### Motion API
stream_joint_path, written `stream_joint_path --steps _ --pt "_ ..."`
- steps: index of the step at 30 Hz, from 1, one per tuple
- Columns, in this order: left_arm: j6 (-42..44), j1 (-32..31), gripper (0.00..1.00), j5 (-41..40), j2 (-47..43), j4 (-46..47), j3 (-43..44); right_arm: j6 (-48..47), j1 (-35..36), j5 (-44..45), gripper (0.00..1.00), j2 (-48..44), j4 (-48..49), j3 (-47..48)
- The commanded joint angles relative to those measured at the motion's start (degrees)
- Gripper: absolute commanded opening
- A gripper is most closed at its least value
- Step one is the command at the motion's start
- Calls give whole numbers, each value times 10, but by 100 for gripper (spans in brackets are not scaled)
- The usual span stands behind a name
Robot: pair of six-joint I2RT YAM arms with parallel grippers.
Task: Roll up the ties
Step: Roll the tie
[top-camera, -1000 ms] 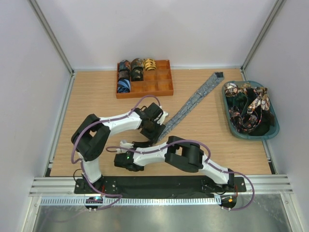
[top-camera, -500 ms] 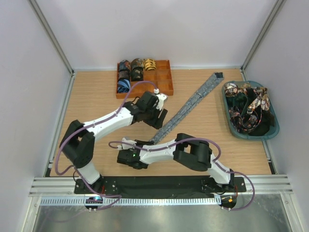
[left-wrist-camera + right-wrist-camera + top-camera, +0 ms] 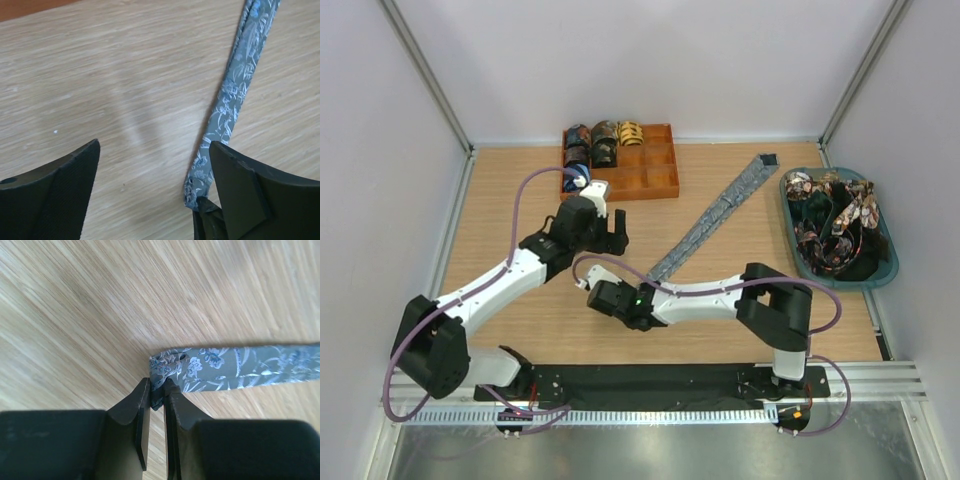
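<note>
White walls (image 3: 650, 60) with metal corner posts close in three sides. The table (image 3: 510, 200) is pale wood with a straight grain, and a metal rail (image 3: 650, 385) runs along its near edge.

The left arm (image 3: 490, 290) reaches out over the middle of the table. The right arm (image 3: 720, 298) bends leftward low across the front.

A teal bin (image 3: 882, 272) at the right edge holds loose ties (image 3: 830, 225) in a tangled heap; how many cannot be told. An orange tray (image 3: 660, 185) with compartments sits at the far edge. Rolled ties (image 3: 605, 140) fill its left cells, and a purple cable (image 3: 525, 190) and the left wrist hide part of the nearest roll.

A grey tie (image 3: 715, 215) lies flat on a diagonal from beside the bin down to mid-table.

The left gripper (image 3: 154, 145) hovers over bare wood just left of the tie, its jaws spread wide with nothing between them. In its own view the tie's tip shows just left of the right finger.

The right gripper (image 3: 156, 386) has its jaws nearly together, pinching the tie's folded near end. How many layers are in that fold is hard to make out.
</note>
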Motion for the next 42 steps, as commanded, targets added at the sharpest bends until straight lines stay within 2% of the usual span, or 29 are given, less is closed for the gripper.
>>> stream_joint_path --steps 1,3,8,11,13,15,18,24,28,35,42 --pt "-44 23 93 -40 -28 61 -15 14 -20 -107 9 -51 78 -32" --pt "-60 32 100 -57 -44 66 -27 18 -40 -133 8 -63 90 -47" --pt "-101 51 100 -108 -81 87 -65 27 -83 -229 8 -101 120 -80" --pt "-163 67 100 -164 -100 84 -91 31 -112 -288 7 -121 146 -105" --pt "-182 79 100 -165 -113 103 -106 39 -140 -312 7 -129 173 -127" --pt "-178 81 100 -155 -125 123 -133 50 -162 -381 7 -137 193 -143" --pt "-153 81 100 -121 -131 171 -161 61 -199 -452 7 -143 213 -157" --pt "-61 73 100 37 -105 252 -192 100 -277 -584 8 -138 264 -178" --pt "5 40 100 74 -85 307 -217 124 -323 -670 7 -117 297 -192" --pt "106 -17 100 104 -23 295 -204 165 -382 -755 7 -75 350 -210" --pt "195 -63 100 120 52 228 -159 189 -413 -776 7 -47 382 -221"
